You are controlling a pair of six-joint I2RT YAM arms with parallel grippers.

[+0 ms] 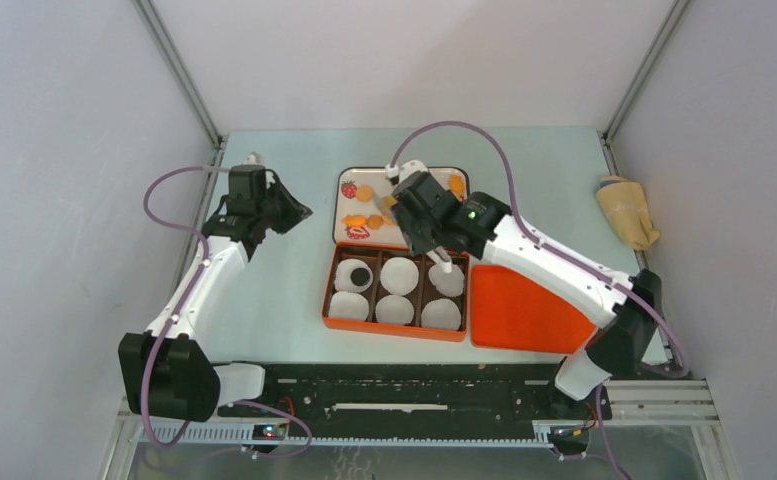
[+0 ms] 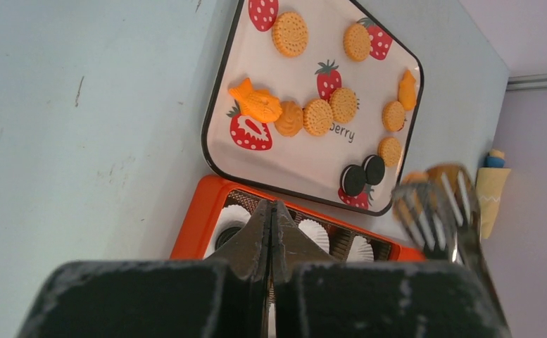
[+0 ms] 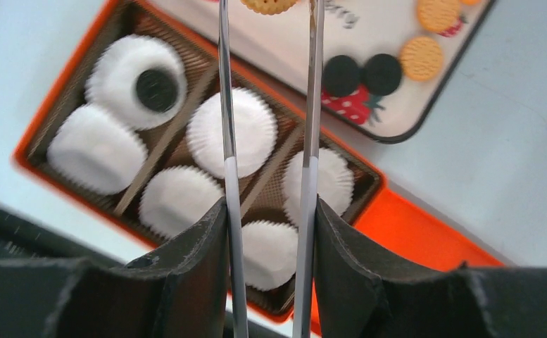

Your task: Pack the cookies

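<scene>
Right pincer (image 3: pixel 270 211) clamped on tongs (image 3: pixel 308 183), whose tips seem to pinch one cookie (image 3: pixel 270 5) above the tray (image 3: pixel 379 35). Left pincer (image 2: pixel 271 211) fully closed, holding nothing.

Golden-orange cookies (image 2: pixel 317 116) and two black cookies (image 2: pixel 363 174) dot a cream tray (image 2: pixel 291 162) with a dark rim, printed with red, white-seeded strawberries (image 2: pixel 249 132). At the centre of the overhead view, an orange box (image 2: pixel 198 218) with brown dividers holds white pleated paper cups (image 3: pixel 256 130), beside a plain orange lid (image 1: pixel 519 305) on a pale blue-green table (image 1: pixel 274 290). The tweezers (image 3: pixel 226 105) are silver.
</scene>
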